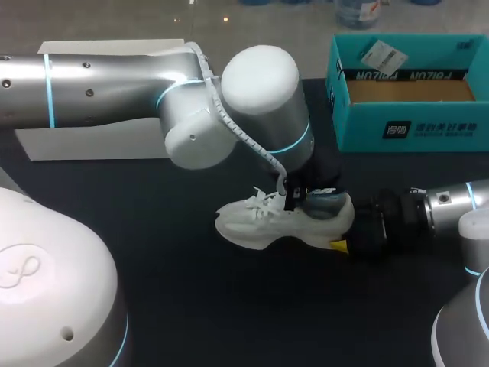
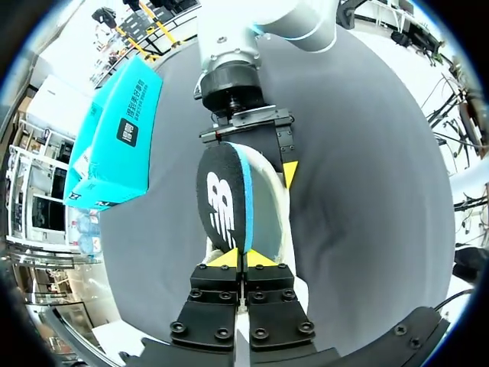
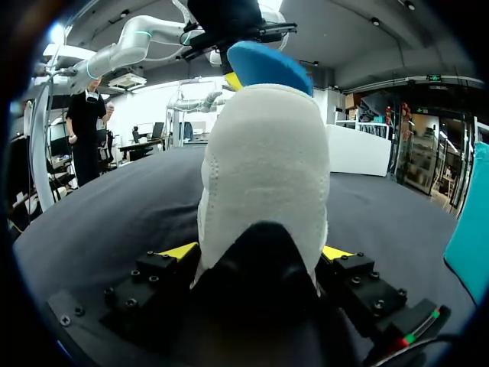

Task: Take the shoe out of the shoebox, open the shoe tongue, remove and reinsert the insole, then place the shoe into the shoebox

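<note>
From above, the shoe stands on its sole on the dark worktop, out of the shoebox. My left arm comes down on its opening and my right arm meets its heel. The shoebox stands open and well apart at the far right. I see only its brown floor and a small paper tag at its far rim. Behind my left arm is a white box (perhaps the lid), and its inside is hidden. In the left wrist view, my left fingers are pressed together on the edge of the insole, which stands partly out of the shoe. In the right wrist view, my right fingers are apart and clamped on the heel from both sides, with the blue insole rising above the collar. I cannot tell whether the insole is leaving or returning. In both cases I think it should travel along the length of the shoe, without twist. The heel grip must stay firm so the shoe does not lift or turn. A bent insole could catch on the tongue.
</note>
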`<state>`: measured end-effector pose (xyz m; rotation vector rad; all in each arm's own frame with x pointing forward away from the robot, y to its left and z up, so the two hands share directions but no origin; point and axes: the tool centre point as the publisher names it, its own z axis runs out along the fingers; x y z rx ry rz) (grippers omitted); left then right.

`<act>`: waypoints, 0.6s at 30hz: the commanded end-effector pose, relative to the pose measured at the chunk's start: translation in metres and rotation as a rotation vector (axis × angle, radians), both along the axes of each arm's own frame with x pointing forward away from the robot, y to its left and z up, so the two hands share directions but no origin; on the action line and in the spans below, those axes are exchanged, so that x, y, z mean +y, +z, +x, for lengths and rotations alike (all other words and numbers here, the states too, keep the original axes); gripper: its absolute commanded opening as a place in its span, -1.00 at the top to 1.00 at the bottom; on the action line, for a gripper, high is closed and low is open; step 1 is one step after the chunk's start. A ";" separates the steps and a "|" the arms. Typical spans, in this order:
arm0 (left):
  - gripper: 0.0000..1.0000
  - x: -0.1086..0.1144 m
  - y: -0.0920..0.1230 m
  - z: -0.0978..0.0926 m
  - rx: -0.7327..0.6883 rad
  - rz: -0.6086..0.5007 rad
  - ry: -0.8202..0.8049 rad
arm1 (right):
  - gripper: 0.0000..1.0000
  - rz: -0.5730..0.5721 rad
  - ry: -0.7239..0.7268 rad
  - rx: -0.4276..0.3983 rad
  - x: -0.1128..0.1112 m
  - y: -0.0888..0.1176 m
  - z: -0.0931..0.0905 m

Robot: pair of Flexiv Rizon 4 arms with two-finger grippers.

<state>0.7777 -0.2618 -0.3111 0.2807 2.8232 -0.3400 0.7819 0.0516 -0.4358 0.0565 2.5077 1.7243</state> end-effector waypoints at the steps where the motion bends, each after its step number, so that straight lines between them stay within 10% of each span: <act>1: 1.00 0.005 0.012 -0.010 -0.005 -0.019 -0.015 | 1.00 -0.004 0.000 0.001 0.003 -0.008 -0.001; 18: 1.00 -0.049 0.003 -0.035 0.009 -0.024 -0.065 | 1.00 -0.004 0.000 0.001 0.003 -0.008 -0.001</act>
